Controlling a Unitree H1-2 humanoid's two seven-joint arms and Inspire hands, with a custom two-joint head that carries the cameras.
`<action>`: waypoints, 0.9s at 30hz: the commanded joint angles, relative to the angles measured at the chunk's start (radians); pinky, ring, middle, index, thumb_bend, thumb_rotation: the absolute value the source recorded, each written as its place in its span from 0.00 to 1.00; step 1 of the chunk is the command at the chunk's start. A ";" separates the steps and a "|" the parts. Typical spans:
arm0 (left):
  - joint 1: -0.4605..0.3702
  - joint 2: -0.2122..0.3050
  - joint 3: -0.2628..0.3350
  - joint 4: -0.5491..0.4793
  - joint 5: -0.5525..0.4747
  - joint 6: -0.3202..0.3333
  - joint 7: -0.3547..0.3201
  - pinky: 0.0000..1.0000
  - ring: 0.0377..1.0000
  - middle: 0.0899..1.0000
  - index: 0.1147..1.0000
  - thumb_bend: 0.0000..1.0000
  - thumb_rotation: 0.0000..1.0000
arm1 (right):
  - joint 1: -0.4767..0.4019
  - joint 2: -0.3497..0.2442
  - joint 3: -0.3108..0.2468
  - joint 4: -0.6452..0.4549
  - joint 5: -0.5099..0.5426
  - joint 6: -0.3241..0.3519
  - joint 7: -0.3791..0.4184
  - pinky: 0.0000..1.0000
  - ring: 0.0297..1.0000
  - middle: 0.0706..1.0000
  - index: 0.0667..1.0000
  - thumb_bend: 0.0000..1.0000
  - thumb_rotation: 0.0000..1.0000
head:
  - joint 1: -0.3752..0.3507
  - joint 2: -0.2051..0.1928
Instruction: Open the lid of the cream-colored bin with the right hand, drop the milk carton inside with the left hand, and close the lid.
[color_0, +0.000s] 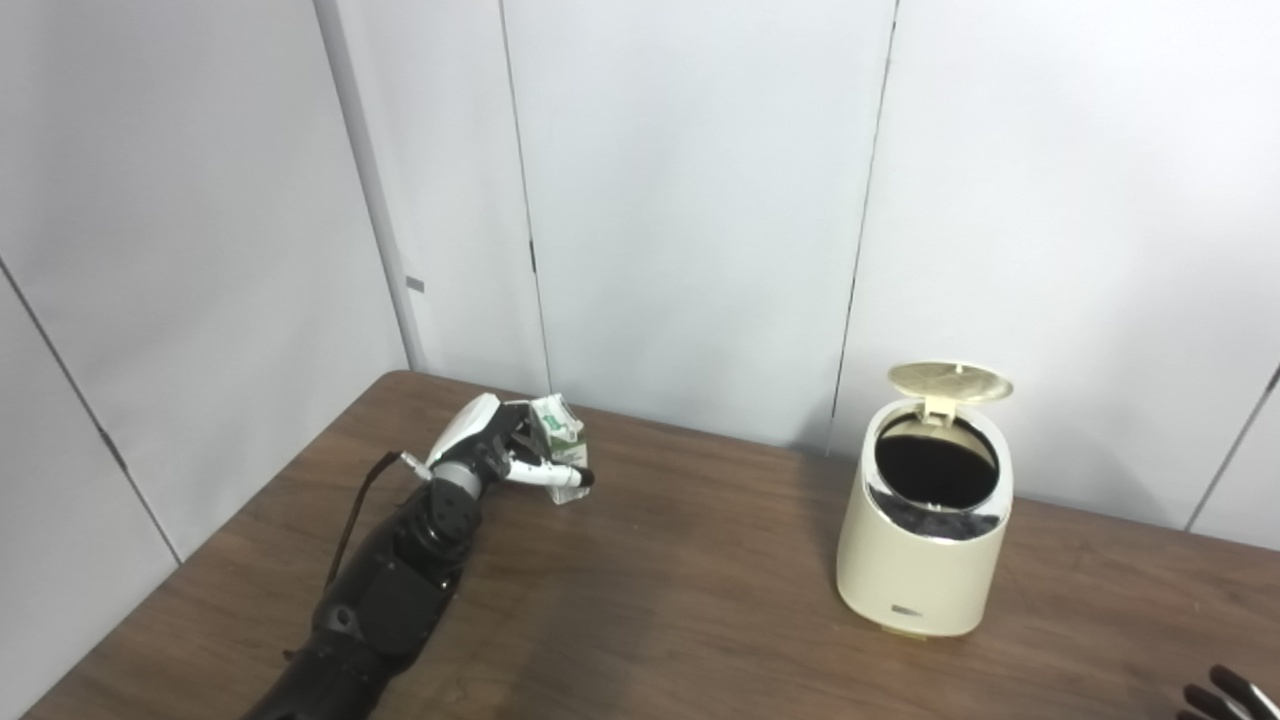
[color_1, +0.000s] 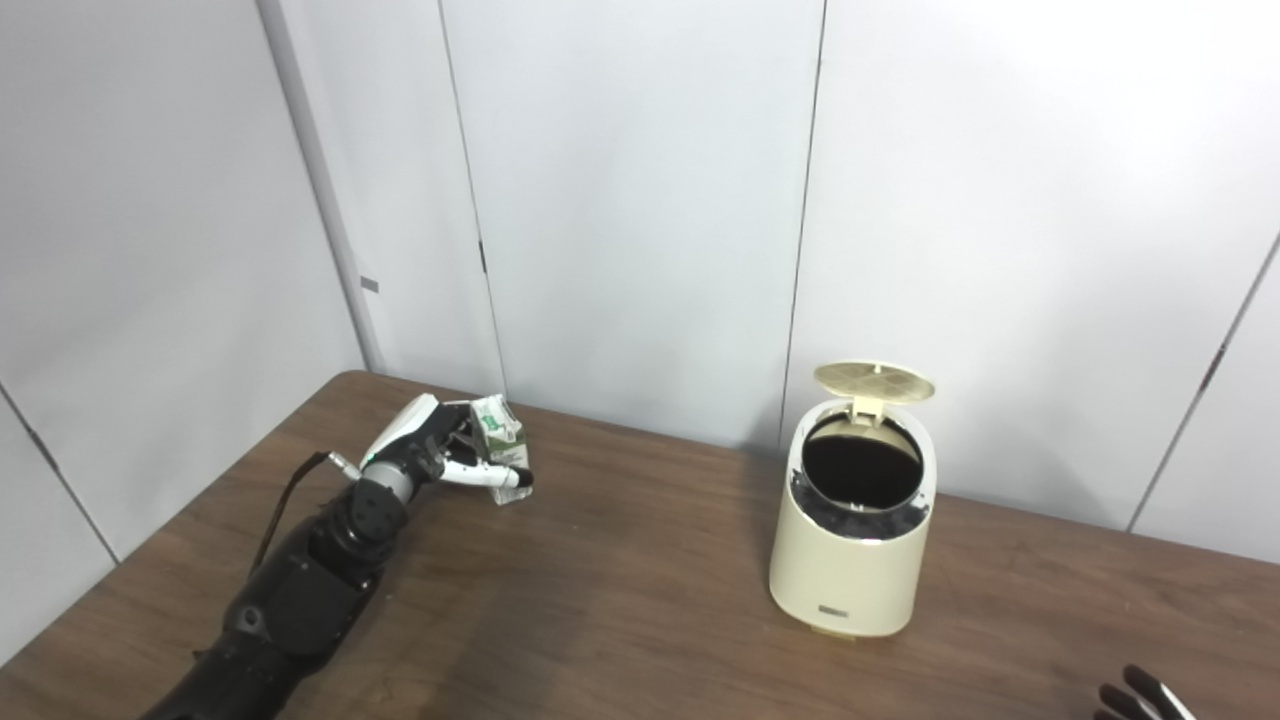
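A small white and green milk carton (color_0: 560, 430) stands on the brown table (color_0: 680, 570) at the back left. My left hand (color_0: 490, 450) is wrapped around it, thumb in front and fingers behind. The cream-colored bin (color_0: 925, 545) sits at the right of the table with its round lid (color_0: 950, 381) tipped up at the back, showing a dark inside. Of my right hand (color_0: 1225, 695) only dark fingertips show at the bottom right corner, far from the bin; whether they are spread or closed is hidden.
White wall panels close off the back of the table. Bare wood lies between the carton and the bin (color_1: 850, 540). The table's left edge runs diagonally near my left forearm (color_1: 300, 590).
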 joint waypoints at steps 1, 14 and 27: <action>-0.052 0.020 0.015 -0.011 0.006 -0.044 0.031 0.54 0.62 0.65 0.69 0.79 0.22 | -0.014 -0.001 -0.008 -0.037 0.042 -0.028 0.013 0.68 0.82 0.82 0.87 0.86 0.91 | 0.001 0.003; -0.034 0.002 0.057 0.020 -0.010 -0.195 0.118 0.41 0.42 0.47 0.40 0.50 0.00 | 0.001 -0.011 0.003 -0.073 0.055 -0.013 0.027 0.74 0.85 0.85 0.91 0.86 0.91 | 0.000 0.009; 0.004 -0.014 0.088 -0.088 0.006 -0.148 0.143 0.44 0.43 0.47 0.40 0.50 0.00 | 0.002 -0.006 0.004 -0.099 0.061 0.027 0.029 0.78 0.88 0.86 0.92 0.82 0.93 | -0.021 0.016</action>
